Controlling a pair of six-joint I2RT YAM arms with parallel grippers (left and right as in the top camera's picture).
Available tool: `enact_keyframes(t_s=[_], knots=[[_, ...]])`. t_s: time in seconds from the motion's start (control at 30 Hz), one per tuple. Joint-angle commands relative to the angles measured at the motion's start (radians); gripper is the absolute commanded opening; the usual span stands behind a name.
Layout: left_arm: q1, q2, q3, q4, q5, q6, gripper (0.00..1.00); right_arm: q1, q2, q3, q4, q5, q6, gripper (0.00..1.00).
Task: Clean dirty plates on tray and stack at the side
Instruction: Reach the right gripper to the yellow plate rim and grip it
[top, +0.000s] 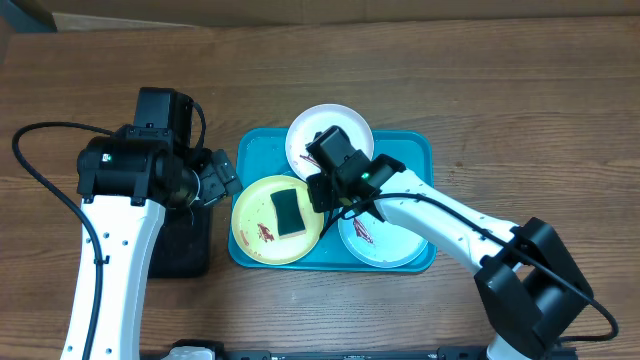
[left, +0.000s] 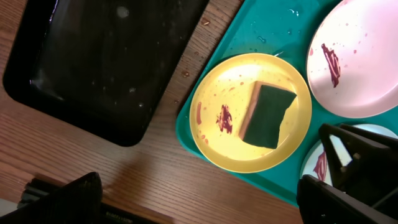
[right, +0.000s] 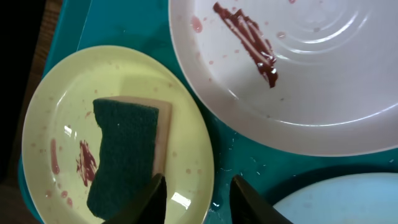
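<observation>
The turquoise tray (top: 415, 150) holds three smeared plates. The yellow-green plate (top: 250, 210) lies at its front left with a green sponge (top: 289, 212) on it. The white plate (top: 350, 122) is at the back and the mint-white plate (top: 400, 245) at the front right. My right gripper (top: 325, 190) hovers low between them. In the right wrist view its open fingers (right: 196, 199) straddle the yellow-green plate's (right: 62, 106) right rim beside the sponge (right: 121, 149); the white plate (right: 311, 93) and mint-white plate (right: 348, 199) show nearby. My left gripper (left: 199, 199) is open and empty left of the tray.
A smaller black tray (left: 106, 56) lies on the wooden table left of the turquoise tray (left: 249, 31), partly under my left arm (top: 120, 170). Water droplets dot the turquoise tray. Cardboard lines the table's far edge.
</observation>
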Motion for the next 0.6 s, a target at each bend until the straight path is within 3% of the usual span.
enact_keyframes(t_s=[0.0, 0.57], knots=[[0.004, 0.003, 0.0, 0.002, 0.011, -0.013, 1.0, 0.025, 0.034, 0.014, 0.005, 0.074, 0.008, 0.34], [0.004, 0.003, 0.0, 0.002, 0.012, -0.013, 1.0, 0.03, 0.101, -0.01, 0.018, 0.105, 0.005, 0.28]])
